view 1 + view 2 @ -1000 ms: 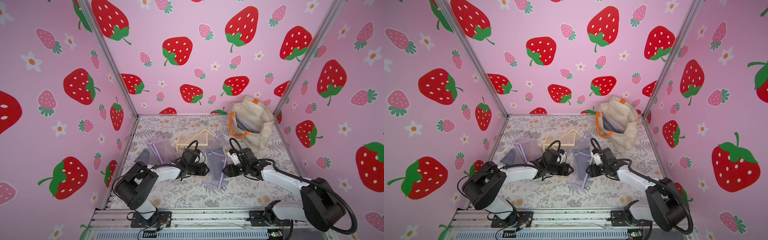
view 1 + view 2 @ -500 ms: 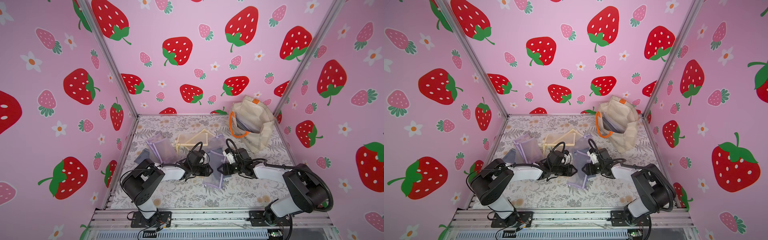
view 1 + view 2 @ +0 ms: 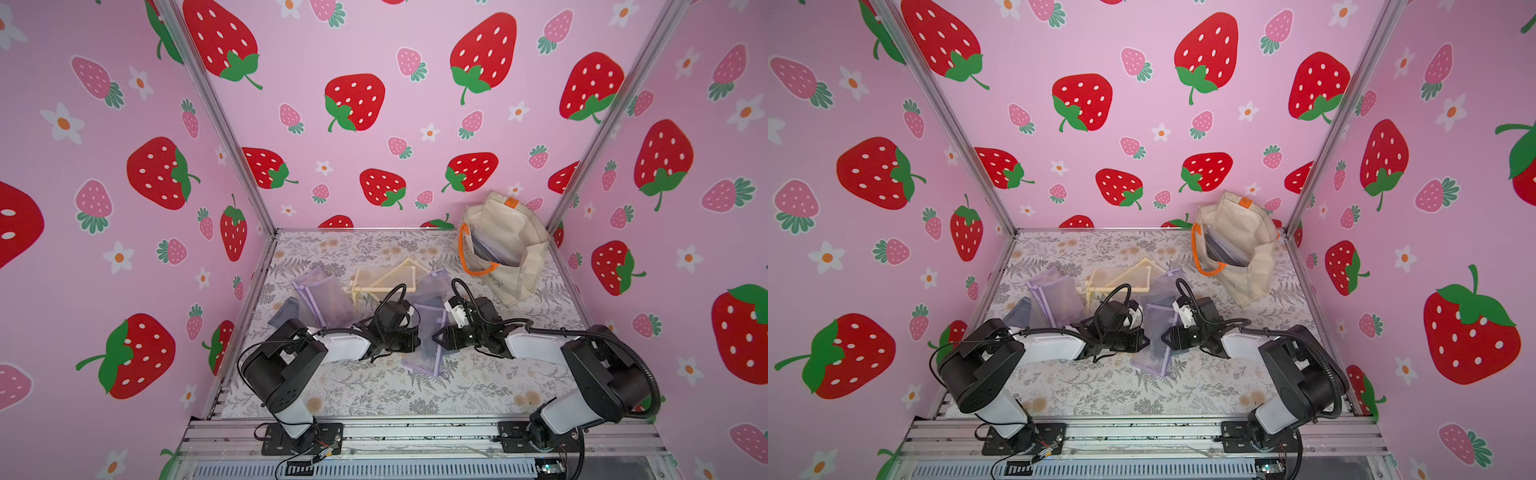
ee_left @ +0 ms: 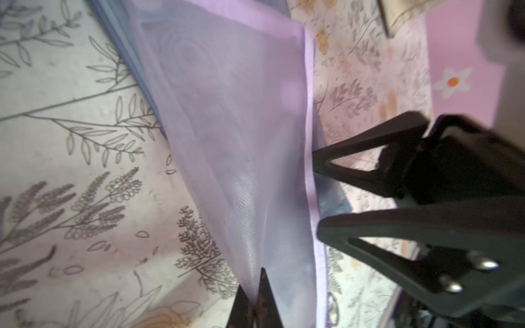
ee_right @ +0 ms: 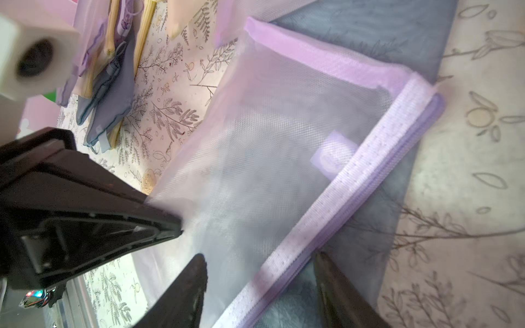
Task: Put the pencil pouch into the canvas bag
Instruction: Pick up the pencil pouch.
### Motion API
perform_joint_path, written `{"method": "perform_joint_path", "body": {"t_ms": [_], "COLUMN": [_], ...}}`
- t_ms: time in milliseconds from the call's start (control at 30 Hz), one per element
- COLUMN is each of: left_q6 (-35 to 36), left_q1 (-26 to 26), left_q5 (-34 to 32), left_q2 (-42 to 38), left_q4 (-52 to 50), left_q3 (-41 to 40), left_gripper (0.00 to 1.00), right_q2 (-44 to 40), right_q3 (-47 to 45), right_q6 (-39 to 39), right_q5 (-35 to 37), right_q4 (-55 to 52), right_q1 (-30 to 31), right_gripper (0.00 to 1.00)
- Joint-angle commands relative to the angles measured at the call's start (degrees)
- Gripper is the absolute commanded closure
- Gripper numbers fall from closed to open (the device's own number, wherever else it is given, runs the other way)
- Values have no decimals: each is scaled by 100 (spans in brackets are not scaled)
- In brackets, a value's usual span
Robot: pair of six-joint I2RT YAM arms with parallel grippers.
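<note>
Lilac mesh zip pencil pouch (image 3: 424,353) between both grippers, mid floral-print tabletop (image 3: 374,390).
The left gripper (image 4: 252,301) is pressed together, pinching the pouch's mesh edge; the right gripper (image 5: 261,292) stands spread astride its zipper side. The cream fabric canvas bag with orange handles (image 3: 513,224) sits open in the back right corner, well apart.

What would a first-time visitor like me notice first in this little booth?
Probably the pink strawberry-print walls that box in the scene. Next, in the middle of the floral table, two black grippers meet at a purple mesh pouch: the left gripper pinches its mesh, and the right gripper stands open astride its zipper edge. A cream canvas bag with orange handles gapes in the far right corner.
</note>
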Motion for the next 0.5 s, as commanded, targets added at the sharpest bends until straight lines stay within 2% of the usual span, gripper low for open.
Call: {"method": "perform_joint_path", "body": {"t_ms": [0, 233, 467], "left_q6": [114, 303, 634], "left_q1": [-24, -22, -133], "left_q5": [-174, -404, -459], "left_q2": [-353, -1098, -2014], "left_q4": [-358, -891, -780], "left_q3": [10, -89, -127], "left_gripper": [100, 100, 100], "right_q2": [-234, -1190, -1949], "right_q3": [-76, 40, 244], "right_q6": [71, 106, 457], "right_q5": [32, -18, -290], "right_q4": [-300, -809, -975], "right_q1": [42, 42, 15], "right_gripper": [38, 31, 22]}}
